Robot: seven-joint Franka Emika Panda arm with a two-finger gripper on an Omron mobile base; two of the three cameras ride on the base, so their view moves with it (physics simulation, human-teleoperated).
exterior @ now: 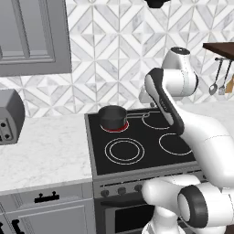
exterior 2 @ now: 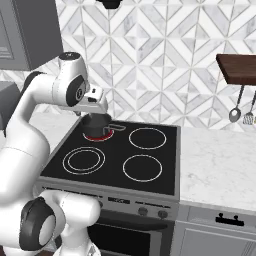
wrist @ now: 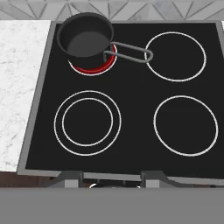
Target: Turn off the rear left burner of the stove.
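The stove (wrist: 131,87) is a black glass cooktop in a grey frame. Its rear left burner (wrist: 92,71) glows red under a dark saucepan (wrist: 85,37) whose wire handle points toward the rear right ring. The same red glow shows at the burner (exterior: 119,128) and burner (exterior 2: 98,137) in both base views. Small dark knobs (exterior: 121,190) line the front panel (exterior 2: 143,211). My gripper (wrist: 111,179) hangs high over the stove's front edge, looking down on it. It is open, with nothing between its fingers.
A double-ringed burner (wrist: 87,122) lies at front left, with plain white rings at the rear right (wrist: 176,56) and front right (wrist: 186,125). Marble counter (exterior: 41,151) flanks the stove, with a toaster (exterior: 9,116) on the left. Utensils (exterior 2: 235,114) hang under a wooden shelf (exterior 2: 237,67).
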